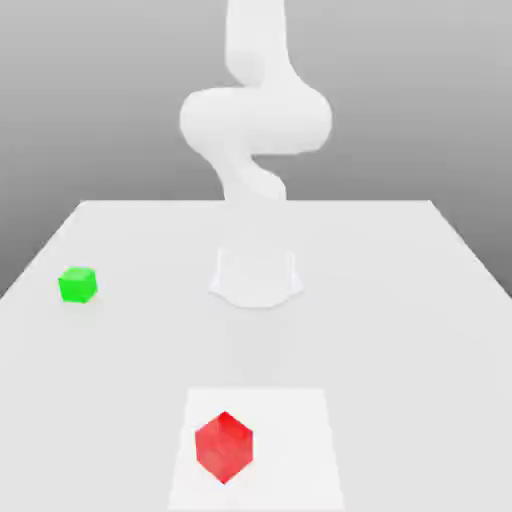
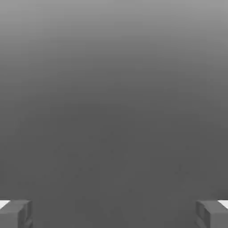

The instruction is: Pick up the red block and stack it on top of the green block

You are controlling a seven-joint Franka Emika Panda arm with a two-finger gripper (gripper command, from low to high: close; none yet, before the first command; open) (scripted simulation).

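Okay, so the red block (image 1: 224,448) is seen sitting on the white patch (image 1: 256,400), turned corner-on; if it's pinched that way, it could be twisted or squirted out. The claw (image 2: 114,214) is spread wide with nothing held; the green block (image 1: 78,285) is well apart, toward the exterior view's left, and might be knocked by a low carry; its exact angle can't really be judged from here, so a crooked stack could topple.

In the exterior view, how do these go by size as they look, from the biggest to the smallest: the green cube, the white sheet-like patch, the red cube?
1. White sheet-like patch
2. Red cube
3. Green cube
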